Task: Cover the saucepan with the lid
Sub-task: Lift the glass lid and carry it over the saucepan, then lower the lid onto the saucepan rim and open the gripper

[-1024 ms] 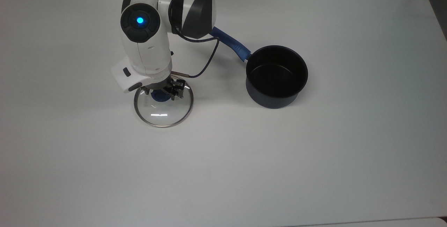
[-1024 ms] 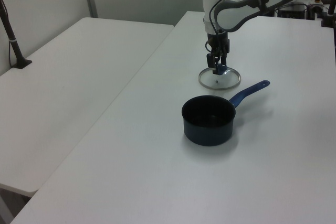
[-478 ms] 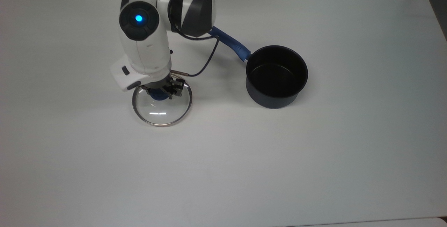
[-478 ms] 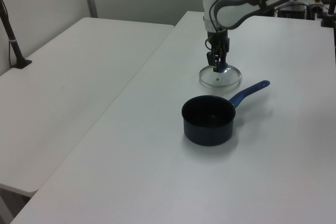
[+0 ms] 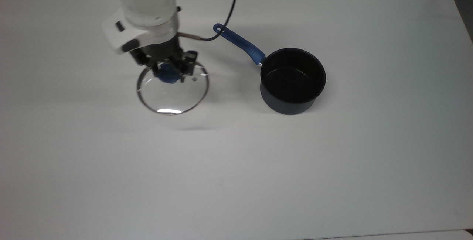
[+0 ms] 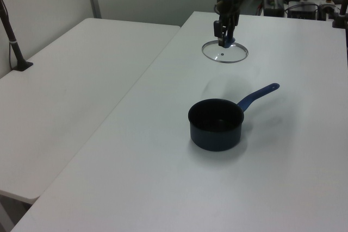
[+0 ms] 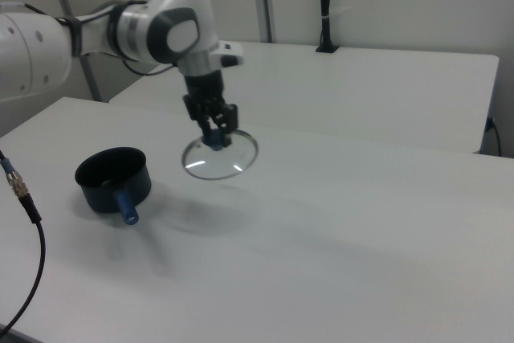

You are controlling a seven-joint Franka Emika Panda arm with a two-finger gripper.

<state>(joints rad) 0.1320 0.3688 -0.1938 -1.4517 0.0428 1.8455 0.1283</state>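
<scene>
The clear glass lid [image 5: 173, 91] [image 6: 225, 53] [image 7: 219, 156] with its thin metal rim hangs level in the air above the white table, its shadow on the surface below. My gripper [image 5: 169, 71] [image 6: 224, 39] [image 7: 215, 139] is shut on the lid's blue knob [image 5: 168, 75]. The dark saucepan [image 5: 292, 81] [image 6: 216, 124] [image 7: 112, 179] stands upright and empty on the table, to the top view's right of the lid and well apart from it. Its long blue handle [image 5: 239, 43] [image 6: 258, 95] points toward the top view's upper left.
The white table [image 5: 258, 166] carries only the saucepan. A second white table [image 6: 70, 80] adjoins it at the left view's left. A black cable [image 5: 228, 14] droops from the arm over the handle's end. A black post [image 7: 325, 6] stands on the far table.
The lid has left the table: my gripper has risen with it, shut on the knob, and the arm has lifted it almost straight up. The saucepan has not moved.
</scene>
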